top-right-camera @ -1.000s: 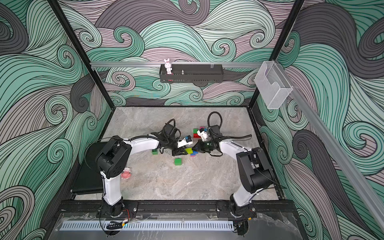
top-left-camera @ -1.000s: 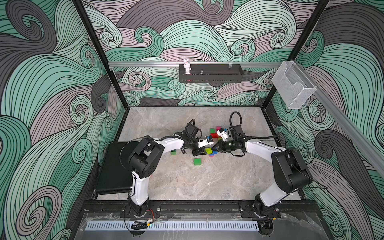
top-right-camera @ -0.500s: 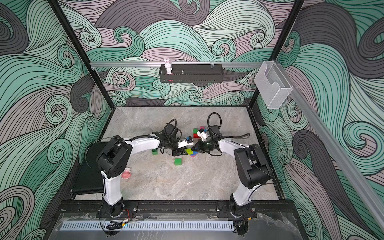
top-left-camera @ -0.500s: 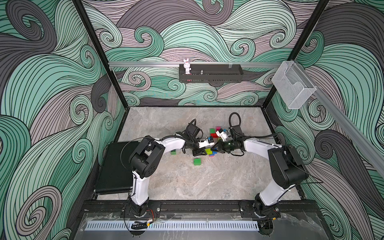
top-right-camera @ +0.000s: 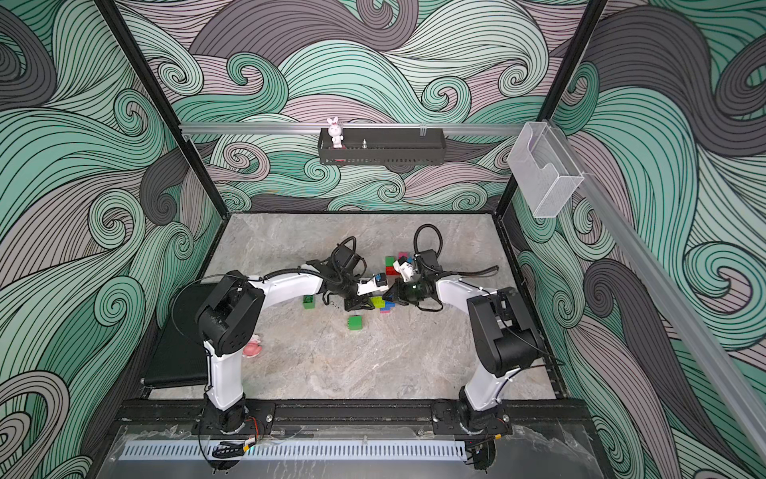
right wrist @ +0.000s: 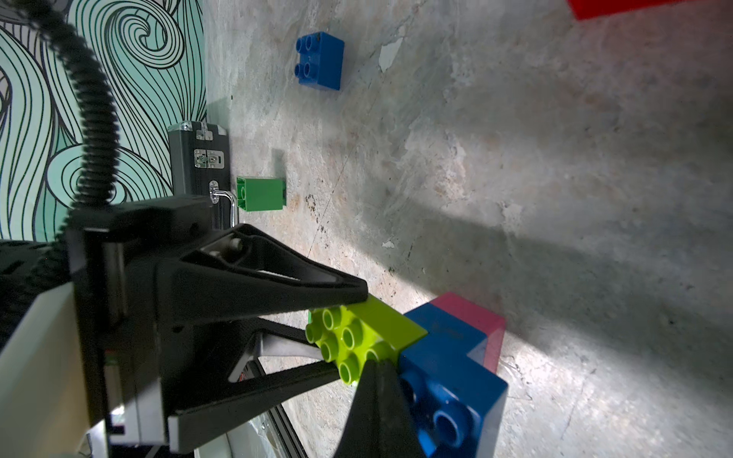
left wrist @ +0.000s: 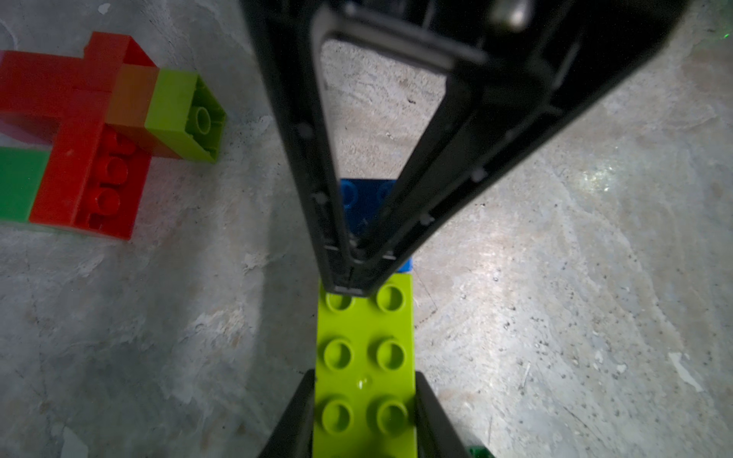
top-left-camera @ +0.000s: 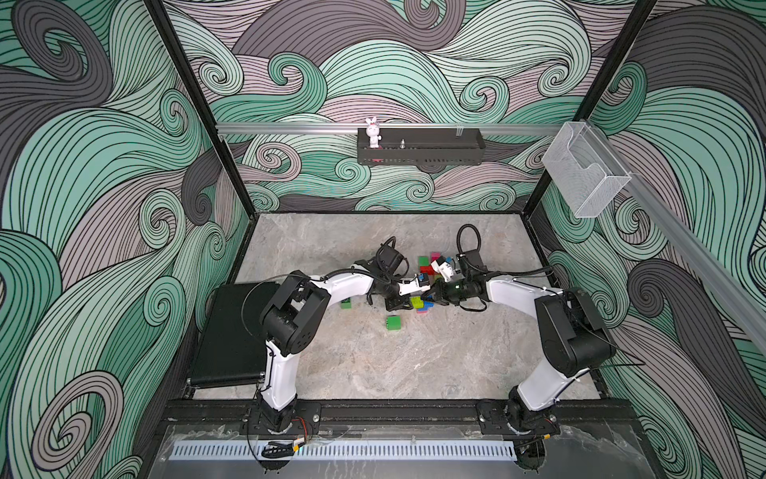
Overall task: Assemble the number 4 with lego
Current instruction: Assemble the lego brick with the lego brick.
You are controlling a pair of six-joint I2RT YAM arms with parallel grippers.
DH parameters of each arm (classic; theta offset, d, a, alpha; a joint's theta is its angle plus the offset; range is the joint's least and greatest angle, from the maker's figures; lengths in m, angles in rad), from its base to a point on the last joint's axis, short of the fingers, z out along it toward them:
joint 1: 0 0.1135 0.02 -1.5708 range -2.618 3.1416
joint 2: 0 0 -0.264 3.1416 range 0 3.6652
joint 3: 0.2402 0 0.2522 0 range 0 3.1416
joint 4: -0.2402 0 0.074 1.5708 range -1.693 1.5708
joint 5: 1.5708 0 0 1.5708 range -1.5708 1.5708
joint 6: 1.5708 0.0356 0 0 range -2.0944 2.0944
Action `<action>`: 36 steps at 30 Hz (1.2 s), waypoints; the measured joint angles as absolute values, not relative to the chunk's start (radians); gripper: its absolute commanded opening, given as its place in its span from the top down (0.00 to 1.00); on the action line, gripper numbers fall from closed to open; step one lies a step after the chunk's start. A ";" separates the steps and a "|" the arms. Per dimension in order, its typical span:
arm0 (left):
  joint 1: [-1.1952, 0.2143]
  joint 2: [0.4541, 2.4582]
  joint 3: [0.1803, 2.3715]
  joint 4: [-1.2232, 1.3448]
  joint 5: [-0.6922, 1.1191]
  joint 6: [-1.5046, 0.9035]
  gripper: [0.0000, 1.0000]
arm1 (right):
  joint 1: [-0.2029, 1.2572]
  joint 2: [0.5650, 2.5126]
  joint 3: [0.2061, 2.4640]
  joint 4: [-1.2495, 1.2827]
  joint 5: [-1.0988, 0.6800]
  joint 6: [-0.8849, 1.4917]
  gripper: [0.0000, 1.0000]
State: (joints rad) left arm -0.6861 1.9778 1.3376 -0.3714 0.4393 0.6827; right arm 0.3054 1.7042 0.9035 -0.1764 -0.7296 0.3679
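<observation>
My left gripper (left wrist: 365,376) is shut on a lime oblong lego brick (left wrist: 365,349), one finger on each long side. The brick's far end meets a blue brick (right wrist: 448,380) with a pink brick (right wrist: 476,317) behind it. My right gripper (right wrist: 376,361) is shut with nothing between its fingers, and its tips press on the seam between the lime and blue bricks. In both top views the two grippers (top-left-camera: 408,299) (top-left-camera: 430,295) meet over this cluster at mid-floor. A joined piece of red, orange, lime and green bricks (left wrist: 99,131) lies close by.
Loose green bricks (top-left-camera: 393,322) (top-left-camera: 346,303) lie on the floor to the left of the cluster, and a lone blue brick (right wrist: 319,59) lies apart. A black case (top-left-camera: 232,331) sits by the left wall. A rabbit figurine (top-left-camera: 373,132) stands on the back shelf. A pink toy (top-right-camera: 252,348) lies beside the left arm.
Both grippers have stayed at the brick cluster. The right arm's elbow has shifted slightly to the left.
</observation>
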 measured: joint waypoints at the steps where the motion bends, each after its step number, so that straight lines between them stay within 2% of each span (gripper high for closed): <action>1: -0.688 1.981 1.346 -0.382 0.434 0.685 1.00 | 0.305 1.704 0.903 -0.176 -0.728 0.366 1.00; 14: -0.718 2.007 1.422 -0.487 0.344 0.700 1.00 | 0.307 1.695 0.896 -0.170 -0.715 0.352 1.00; 36: -0.720 2.017 1.440 -0.511 0.356 0.656 1.00 | 0.304 1.682 0.876 -0.143 -0.768 0.459 1.00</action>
State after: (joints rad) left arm -0.7197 2.0167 1.4399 -0.5106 0.3565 0.6559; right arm 0.3042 1.6817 0.8764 -0.1432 -0.7677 0.4595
